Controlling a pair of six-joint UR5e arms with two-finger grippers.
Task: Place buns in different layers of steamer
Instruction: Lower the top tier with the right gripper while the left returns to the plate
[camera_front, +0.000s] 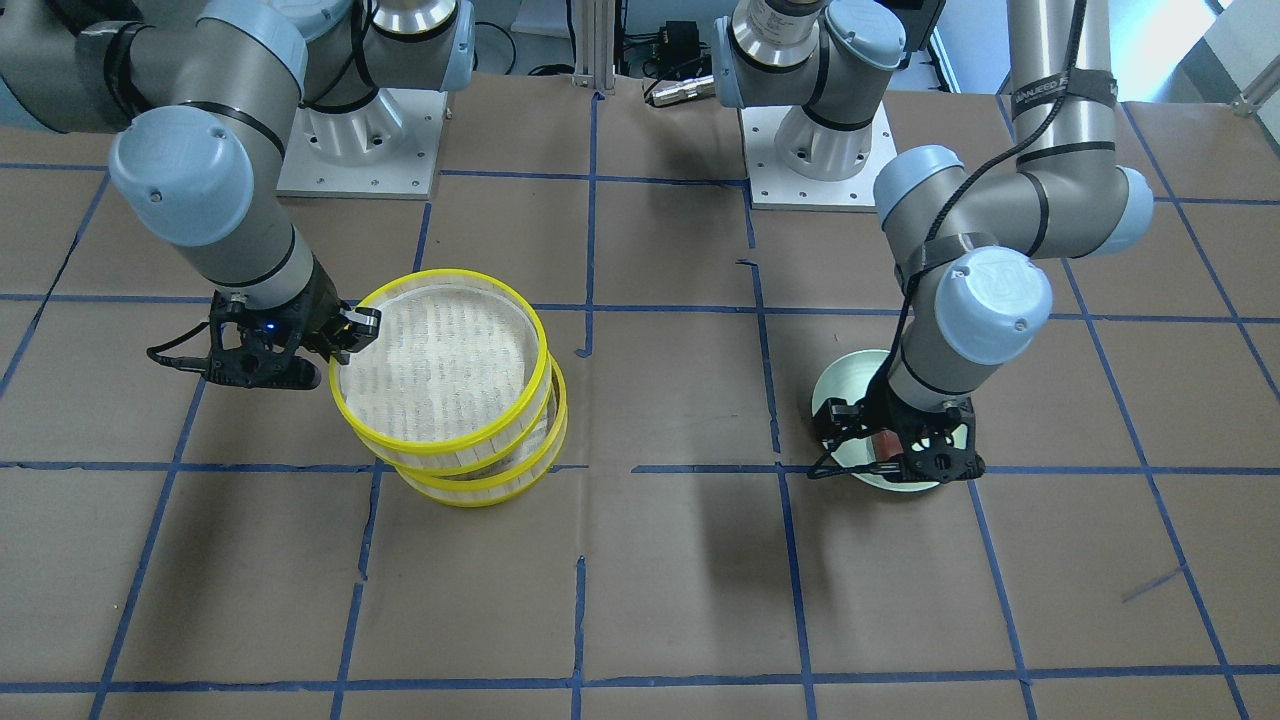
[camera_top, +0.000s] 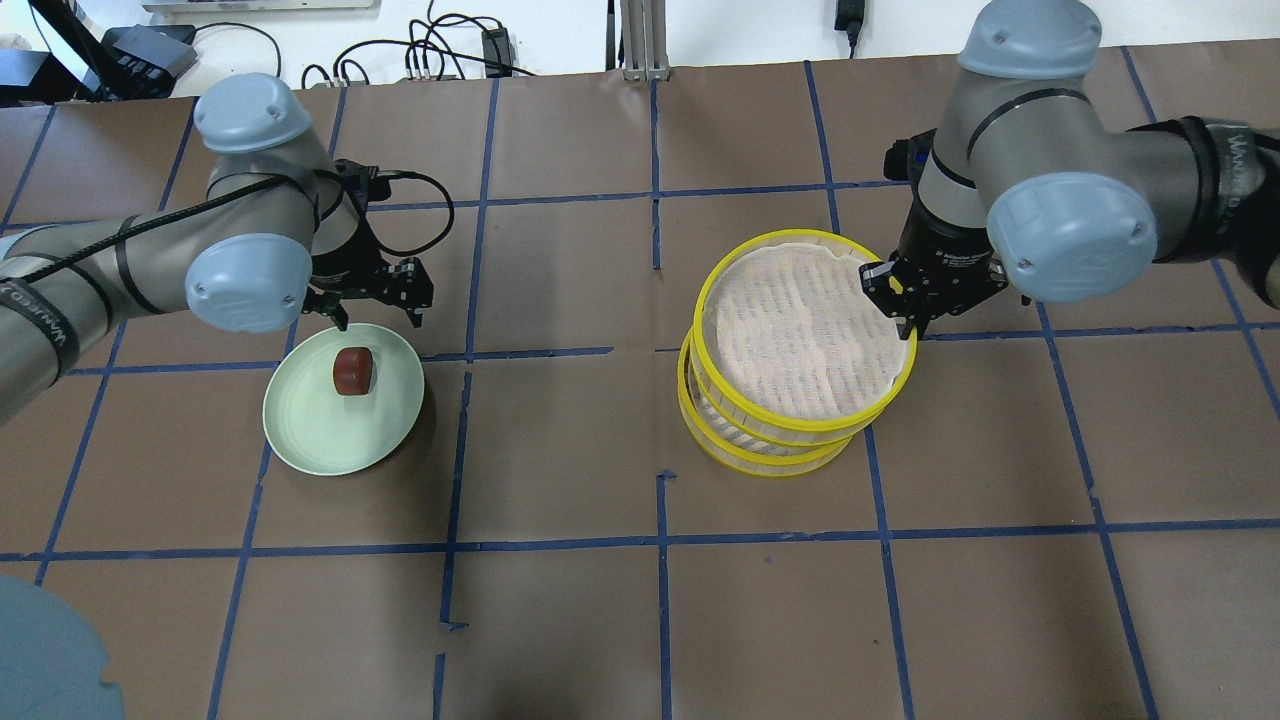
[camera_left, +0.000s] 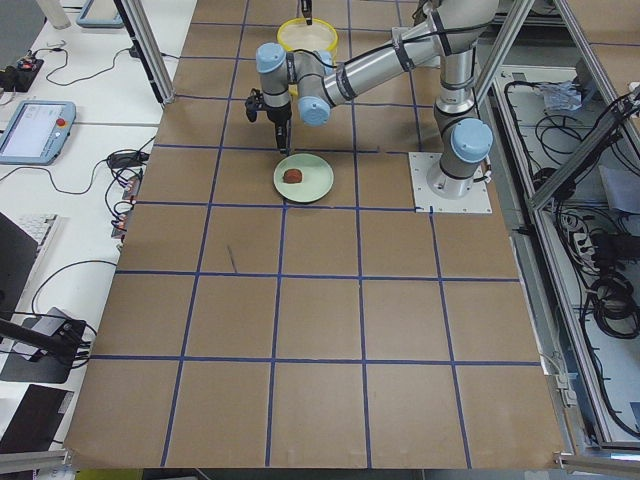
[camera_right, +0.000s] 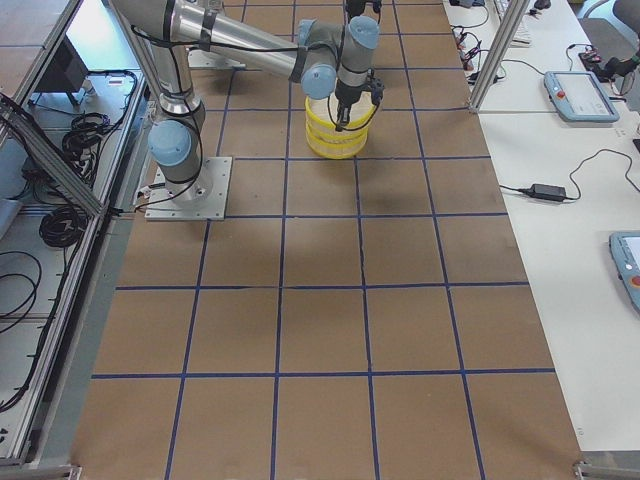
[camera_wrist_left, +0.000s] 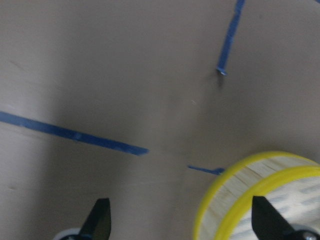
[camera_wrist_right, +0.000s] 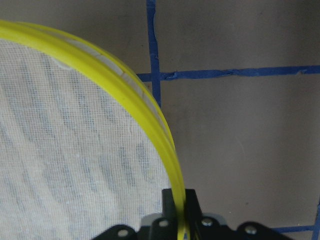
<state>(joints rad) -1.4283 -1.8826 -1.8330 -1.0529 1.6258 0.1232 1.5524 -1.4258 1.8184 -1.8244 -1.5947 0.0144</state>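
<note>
The reddish-brown bun (camera_top: 353, 370) lies on the pale green plate (camera_top: 320, 445). My left gripper (camera_top: 378, 303) hangs open and empty over the plate's far edge, just beyond the bun; its fingertips (camera_wrist_left: 100, 216) stand wide apart in the left wrist view. Two yellow-rimmed steamer trays are in view, one held up above the other. My right gripper (camera_top: 900, 300) is shut on the rim of the upper tray (camera_top: 800, 425), which hangs offset and slightly tilted over the lower tray (camera_top: 770, 468). The upper tray's woven liner is bare. The white bun is not in view; the lower tray's inside is hidden.
Brown paper with blue tape lines covers the table (camera_top: 640, 600). The arm bases (camera_front: 820, 150) stand on white plates at the robot's side. The steamer also shows in the left wrist view (camera_wrist_left: 235, 185).
</note>
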